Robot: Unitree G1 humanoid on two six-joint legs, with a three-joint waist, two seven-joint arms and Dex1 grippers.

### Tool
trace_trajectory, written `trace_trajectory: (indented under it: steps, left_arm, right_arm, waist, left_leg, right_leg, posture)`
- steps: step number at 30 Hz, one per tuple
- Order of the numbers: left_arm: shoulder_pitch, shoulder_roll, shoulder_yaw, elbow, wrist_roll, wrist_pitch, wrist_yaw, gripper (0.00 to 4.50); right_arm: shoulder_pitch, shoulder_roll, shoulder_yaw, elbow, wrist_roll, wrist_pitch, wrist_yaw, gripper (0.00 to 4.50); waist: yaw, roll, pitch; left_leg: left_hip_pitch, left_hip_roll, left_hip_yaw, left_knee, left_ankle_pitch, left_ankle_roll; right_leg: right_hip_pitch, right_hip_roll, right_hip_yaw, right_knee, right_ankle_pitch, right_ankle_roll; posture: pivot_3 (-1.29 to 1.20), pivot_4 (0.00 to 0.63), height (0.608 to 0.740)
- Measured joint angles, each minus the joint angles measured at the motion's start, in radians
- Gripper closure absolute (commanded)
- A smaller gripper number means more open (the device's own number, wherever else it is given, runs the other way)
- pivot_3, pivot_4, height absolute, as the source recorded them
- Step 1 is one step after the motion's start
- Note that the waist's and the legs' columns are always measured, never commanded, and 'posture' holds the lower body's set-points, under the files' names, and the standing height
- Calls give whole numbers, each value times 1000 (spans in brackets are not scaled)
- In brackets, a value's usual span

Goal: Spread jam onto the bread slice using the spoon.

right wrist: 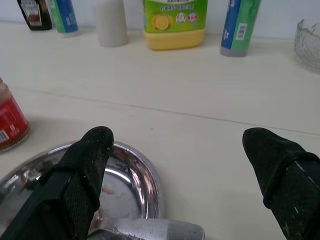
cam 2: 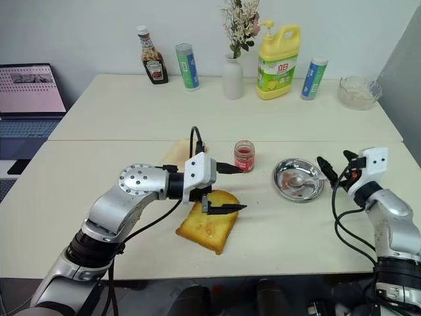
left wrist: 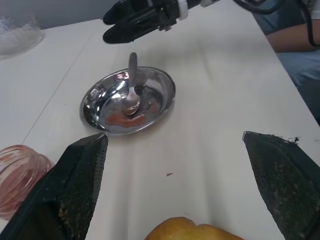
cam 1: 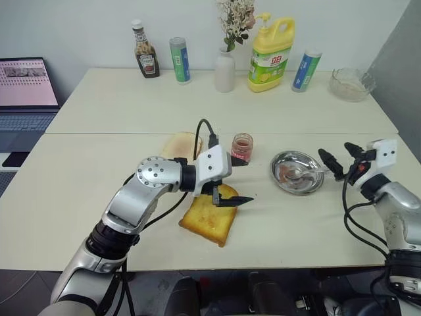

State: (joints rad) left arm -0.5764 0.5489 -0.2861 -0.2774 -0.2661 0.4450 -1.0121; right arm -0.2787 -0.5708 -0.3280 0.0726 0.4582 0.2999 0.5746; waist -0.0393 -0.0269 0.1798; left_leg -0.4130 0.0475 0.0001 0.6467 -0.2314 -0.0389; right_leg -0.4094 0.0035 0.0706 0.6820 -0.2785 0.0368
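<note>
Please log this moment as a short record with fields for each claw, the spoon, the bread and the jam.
left claw: open, empty, over the bread slice
right claw: open, empty, beside the metal dish
spoon: lying in the dish, handle towards the right claw
bread slice: flat on the table
jam: in the metal dish, around the spoon's bowl

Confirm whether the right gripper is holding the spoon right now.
No: the spoon lies in the round metal dish, and the right gripper stands open beside the dish with nothing between its fingers.
</note>
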Motion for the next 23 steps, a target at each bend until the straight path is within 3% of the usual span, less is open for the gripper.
trace_trajectory:
  steps: [4, 9, 13, 23]
  left_arm:
    - [8, 33, 54, 1, -5, 3, 12, 0]
    - [135, 216, 197, -9, -47, 32, -35, 0]
    - [249, 301, 250, -19, -46, 22, -64, 0]
    - [419, 412, 285, -23, -42, -22, -128, 0]
  right_arm:
    - [60, -49, -5, -150, 56, 62, 57, 19]
    - [259, -192, -49, -412, 178, 190, 183, 19]
    - [395, -303, -57, -552, 211, 238, 301, 19]
    - [459, -368, -37, -597, 182, 232, 422, 19]
  waist:
    - [2, 0, 0]
    - [1, 1, 0]
    - [8, 0, 0]
    - [5, -1, 0]
  left_leg:
    - [0, 0, -1, 0, 0, 0]
    - [1, 1, -1, -1, 0, 0]
    - [4, 0, 0, -1, 0, 0]
    - [6, 1, 2, 0, 0, 0]
  right_leg:
    - [0, 0, -1, 0, 0, 0]
    - [0, 0, -1, 0, 0, 0]
    - [5, -1, -1, -2, -3, 4]
    - [5, -1, 0, -1, -2, 4]
  posture:
    - [0, 150, 740]
    - [0, 150, 740]
    - [0, 150, 740]
    - [0, 150, 740]
